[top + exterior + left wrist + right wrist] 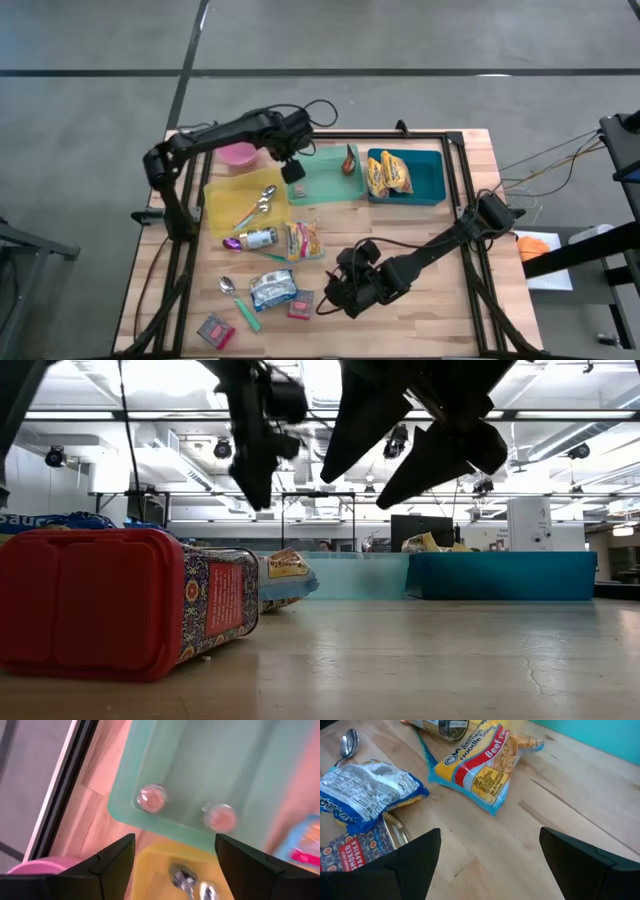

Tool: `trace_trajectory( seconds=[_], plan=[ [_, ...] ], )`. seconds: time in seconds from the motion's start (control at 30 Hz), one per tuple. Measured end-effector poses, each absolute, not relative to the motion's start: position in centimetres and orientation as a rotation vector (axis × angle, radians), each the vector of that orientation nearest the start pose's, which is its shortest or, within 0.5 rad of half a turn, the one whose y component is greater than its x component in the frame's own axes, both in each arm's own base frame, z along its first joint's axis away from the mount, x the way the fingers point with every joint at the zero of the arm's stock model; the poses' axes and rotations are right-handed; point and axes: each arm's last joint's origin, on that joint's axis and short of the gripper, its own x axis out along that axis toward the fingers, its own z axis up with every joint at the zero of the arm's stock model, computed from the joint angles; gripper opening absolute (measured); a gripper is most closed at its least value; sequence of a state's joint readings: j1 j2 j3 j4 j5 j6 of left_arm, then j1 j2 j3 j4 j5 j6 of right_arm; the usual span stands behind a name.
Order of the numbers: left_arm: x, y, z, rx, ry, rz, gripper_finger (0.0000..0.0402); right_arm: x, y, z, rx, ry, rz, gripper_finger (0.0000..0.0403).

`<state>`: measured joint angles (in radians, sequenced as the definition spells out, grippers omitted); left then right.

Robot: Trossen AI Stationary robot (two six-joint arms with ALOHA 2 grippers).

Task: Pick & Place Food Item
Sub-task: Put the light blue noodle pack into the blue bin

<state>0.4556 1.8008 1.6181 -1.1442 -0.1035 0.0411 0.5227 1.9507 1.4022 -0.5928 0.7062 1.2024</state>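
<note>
**Both grippers empty above a table strewn with food packets**

Nearest the low camera lies a red tin (120, 600) with a patterned side, at about 7 o'clock on the wooden table (440, 290) seen from above. Just beyond it, toward the centre, sit a silver-and-blue snack bag (272, 289) and a small red smoked-food packet (301, 304), with a spoon with a green handle (238, 300) beside them at 8 o'clock.

At roughly 6 o'clock the right gripper (335, 297) hangs above the board close to those packets; its fingers (415, 857) are spread wide with nothing between them, only bare wood showing in the gap.

Closer to the centre lies the beef noodle packet (485, 762), yellow and red, flat on the wood and well clear of the right gripper. A small jar (258, 239) lies on its side against it, with a purple wrapped sweet (232, 243) at its other end.

Farther back, at 10 o'clock, a yellow tray (222, 195) holds metal spoons, and a pink bowl (238, 154) sits behind it. The left gripper (293, 172) hovers over the edge where the yellow tray meets the green tray (325, 185); its fingers (107, 862) stand apart and hold nothing.

At 1 o'clock a blue bin (430, 180) holds two yellow noodle packets (388, 174).
</note>
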Motion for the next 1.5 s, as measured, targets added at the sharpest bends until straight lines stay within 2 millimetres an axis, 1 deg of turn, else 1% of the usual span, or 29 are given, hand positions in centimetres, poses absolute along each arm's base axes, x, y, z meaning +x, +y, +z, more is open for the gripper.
trace_trajectory(
  seconds=[0.07,0.17,0.27,0.37,0.5,0.57,0.63,0.7,0.8,0.9,1.03,1.17,1.33,1.43,1.5],
  plan=[
    [31.3,14.3,28.9,-0.222,1.345,0.389,0.0280,35.0,18.2,18.9,0.453,0.682,-0.651,0.0336],
    [30.7,11.2,29.7,-0.238,1.416,0.249,0.0280,34.9,18.6,18.8,0.455,0.727,-0.610,0.0336],
    [30.1,8.1,30.4,-0.187,1.500,0.160,0.0280,34.8,18.9,18.7,0.460,0.771,-0.571,0.0336],
    [29.8,5.4,30.9,-0.126,1.542,0.091,0.0280,34.5,19.4,18.7,0.458,0.786,-0.549,0.0336],
    [29.8,2.3,31.4,-0.038,1.524,0.006,0.0280,34.1,20.0,18.7,0.465,0.766,-0.552,0.0336],
    [29.9,1.2,31.9,-0.008,1.467,-0.019,0.0280,34.0,20.2,18.8,0.470,0.740,-0.570,0.0336],
    [29.8,0.4,32.8,0.004,1.349,-0.019,0.0280,34.1,20.1,18.8,0.474,0.719,-0.588,0.0336],
    [29.3,-0.3,33.7,0.005,1.221,-0.022,0.0280,34.1,20.0,18.8,0.472,0.719,-0.590,0.0336],
    [27.7,-1.1,34.6,-0.035,1.060,-0.017,0.0280,34.3,19.6,18.8,0.461,0.722,-0.595,0.0336],
    [25.7,-1.6,34.6,-0.132,0.951,0.012,0.0280,34.8,18.8,18.8,0.441,0.727,-0.604,0.0336],
    [23.1,-2.1,32.8,-0.279,0.964,0.086,0.0280,35.6,17.2,18.8,0.429,0.727,-0.634,0.0336],
    [21.4,-2.9,30.1,-0.324,1.039,0.113,0.0280,36.4,15.5,18.8,0.435,0.744,-0.653,0.0336],
    [20.3,-3.7,28.2,-0.285,1.064,0.147,0.0280,37.2,13.0,18.4,0.424,0.778,-0.677,0.0336],
    [20.0,-4.1,28.0,-0.211,1.005,0.208,0.0280,37.6,11.0,18.0,0.434,0.818,-0.694,0.0336],
    [20.0,-4.5,27.9,-0.197,0.957,0.206,0.0280,38.0,9.7,17.8,0.460,0.837,-0.692,0.0336]
  ],
)
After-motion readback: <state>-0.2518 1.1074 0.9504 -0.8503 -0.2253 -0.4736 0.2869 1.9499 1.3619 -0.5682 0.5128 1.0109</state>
